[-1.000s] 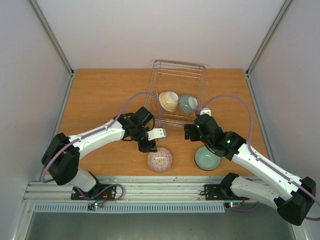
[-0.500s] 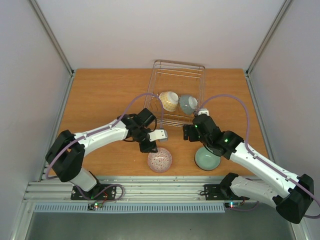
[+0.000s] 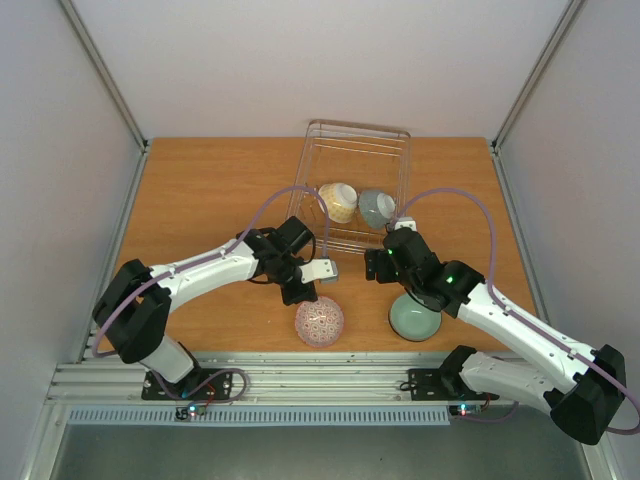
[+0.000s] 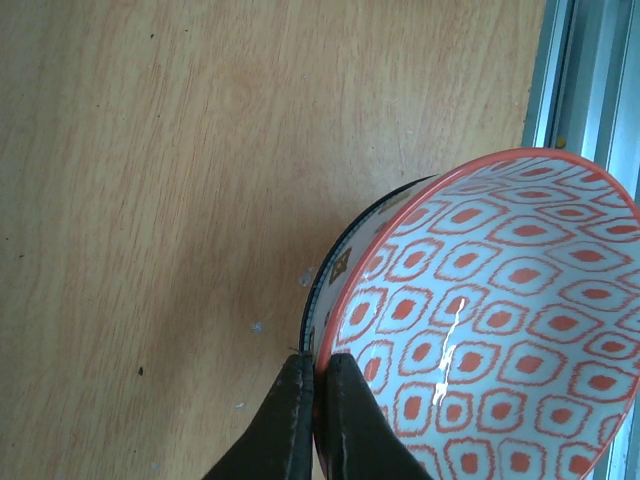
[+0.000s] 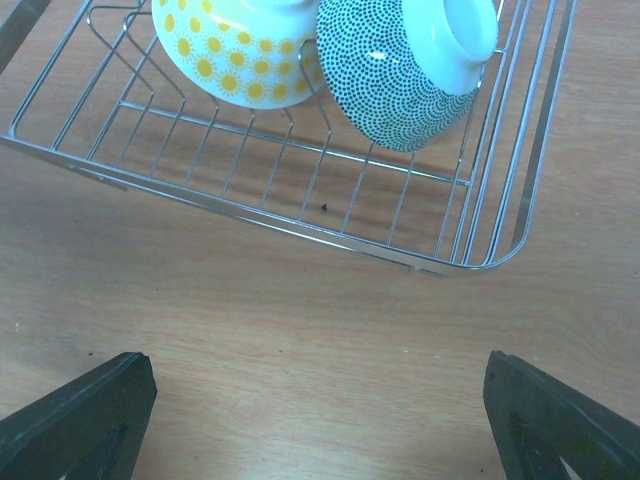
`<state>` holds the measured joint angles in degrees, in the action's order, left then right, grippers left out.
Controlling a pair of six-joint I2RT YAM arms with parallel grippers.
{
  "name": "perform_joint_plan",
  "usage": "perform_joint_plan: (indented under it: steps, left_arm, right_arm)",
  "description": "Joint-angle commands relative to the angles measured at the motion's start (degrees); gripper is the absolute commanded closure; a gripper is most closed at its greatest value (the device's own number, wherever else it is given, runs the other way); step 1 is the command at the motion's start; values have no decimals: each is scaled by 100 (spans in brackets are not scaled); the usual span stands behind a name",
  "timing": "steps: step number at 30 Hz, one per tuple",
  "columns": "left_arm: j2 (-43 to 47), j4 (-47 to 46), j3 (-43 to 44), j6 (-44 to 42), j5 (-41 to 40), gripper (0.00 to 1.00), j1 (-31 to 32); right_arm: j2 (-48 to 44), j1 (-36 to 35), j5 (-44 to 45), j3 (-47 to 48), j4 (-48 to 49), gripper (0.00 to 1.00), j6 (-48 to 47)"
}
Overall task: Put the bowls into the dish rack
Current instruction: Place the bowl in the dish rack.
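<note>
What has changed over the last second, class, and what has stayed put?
The left gripper closed on the red-patterned bowl's rim. The right gripper hardly moved, staying open and empty. The green bowl, the yellow bowl, the dotted bowl and the rack did not move.

No text, label, brand or number can be read anywhere.

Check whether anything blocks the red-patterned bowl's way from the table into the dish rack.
Only bare table lies between the red-patterned bowl and the dish rack. Inside, the yellow bowl and dotted bowl fill the near end; the far rows are free.
</note>
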<state>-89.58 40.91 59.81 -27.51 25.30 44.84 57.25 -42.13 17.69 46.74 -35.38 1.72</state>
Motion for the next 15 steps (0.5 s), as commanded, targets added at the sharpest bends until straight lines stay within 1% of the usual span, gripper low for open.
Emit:
perform_joint_plan:
  steps: [1,8,11,15]
  left_arm:
    - [267,149,117,-211,187,100,29]
    - [656,452,116,-466,624,100,18]
    - [820,528,118,-521,900,99,-75]
    - [961,602,128,-568,1475,100,-410]
  right_arm:
    - [-124,-31,2,20,-30,9,56]
    - [-198,-39,-289,-49,47,9,57]
    - [-429,-40,-799,-180,237,7,53]
    - [-791,-41,-1656,-440,607,6,200]
